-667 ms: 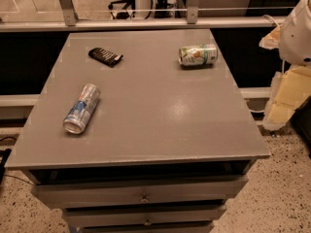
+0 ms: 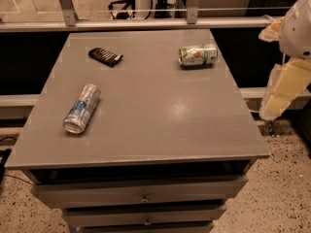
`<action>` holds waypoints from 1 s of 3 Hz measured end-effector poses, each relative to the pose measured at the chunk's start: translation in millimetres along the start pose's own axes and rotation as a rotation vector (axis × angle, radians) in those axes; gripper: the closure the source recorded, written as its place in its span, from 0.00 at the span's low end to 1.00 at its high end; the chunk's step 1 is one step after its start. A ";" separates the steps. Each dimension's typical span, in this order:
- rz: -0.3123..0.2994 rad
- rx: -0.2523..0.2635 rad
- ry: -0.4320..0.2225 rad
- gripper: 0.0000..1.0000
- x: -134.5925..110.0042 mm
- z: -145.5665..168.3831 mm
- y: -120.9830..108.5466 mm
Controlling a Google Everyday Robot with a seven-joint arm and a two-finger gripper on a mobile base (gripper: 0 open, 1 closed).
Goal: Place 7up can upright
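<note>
Right, you had the grey cabinet top (image 2: 146, 110) filling most of the view, w/ drawers under its front edge. Next in size, the robot arm (image 2: 299, 28) sat off the right side, over the floor. Its pale lower part, prob. the gripper (image 2: 277, 98), hung just beside the top's right edge, well apart from both cans. You couldn't tell whether it was open or closed; it carried nothing visible. On the left half the slim silver-and-blue can (image 2: 81, 108) lay on its side. The 7up can (image 2: 198, 55) lay on its side too, near the far right corner, silver end toward the left. Smallest, a dark flat object (image 2: 105, 57) sat at far left. By my read you were at the approach step, nothing grasped yet. The next move called for reaching in over the right edge, gripping the can across its body, then tipping it onto its base.
</note>
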State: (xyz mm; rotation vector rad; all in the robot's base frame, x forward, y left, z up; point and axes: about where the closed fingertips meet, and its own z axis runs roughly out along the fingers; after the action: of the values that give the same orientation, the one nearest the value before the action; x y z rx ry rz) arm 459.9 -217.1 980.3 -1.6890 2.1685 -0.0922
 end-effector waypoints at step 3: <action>0.001 0.031 -0.298 0.00 -46.8 102.4 -153.5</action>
State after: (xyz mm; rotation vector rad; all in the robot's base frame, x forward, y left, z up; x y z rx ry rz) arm 645.1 -195.9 941.8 -1.5723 1.9372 0.1190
